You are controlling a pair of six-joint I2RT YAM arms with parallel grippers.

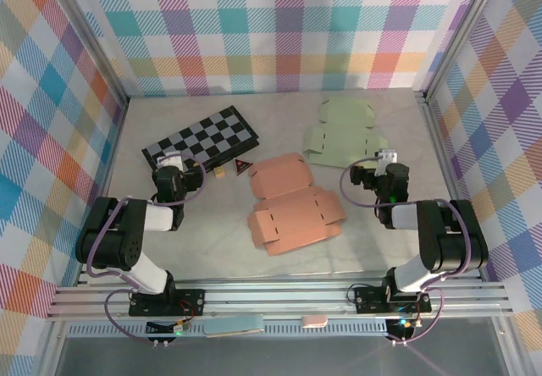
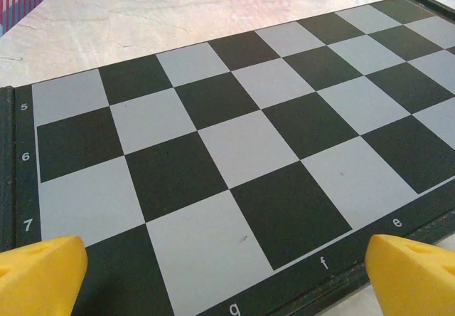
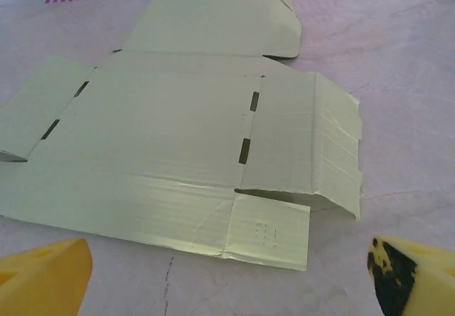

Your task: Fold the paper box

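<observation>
While both arms reach out over the table, no fold shows on either paper sheet, so I judge the task to be at its very start. The salmon paper box (image 1: 295, 211) lies opened out flat in the middle of the table (image 1: 212, 249), between the two arms. A green paper box (image 1: 345, 132) also lies flat, farther off and to the right. Which of the two is meant I cannot tell.

In the right wrist view the green paper box (image 3: 178, 131) has its panels, slots and flaps spread on the surface, with one right-hand flap curling up slightly.

The left gripper (image 1: 174, 173) is released and holds nothing, its yellow fingertips (image 2: 43, 273) wide apart. It hangs over the near edge of the chessboard (image 1: 201, 139) at the far left. The right gripper (image 1: 381, 171) is likewise released and empty, just near of the green paper box and apart from it.

All of the work is left: raising the walls, tucking the flaps into the slots, closing the lid. A small wooden block (image 1: 219, 171) and a dark triangular piece (image 1: 243, 167) lie between the chessboard and the salmon paper box.
</observation>
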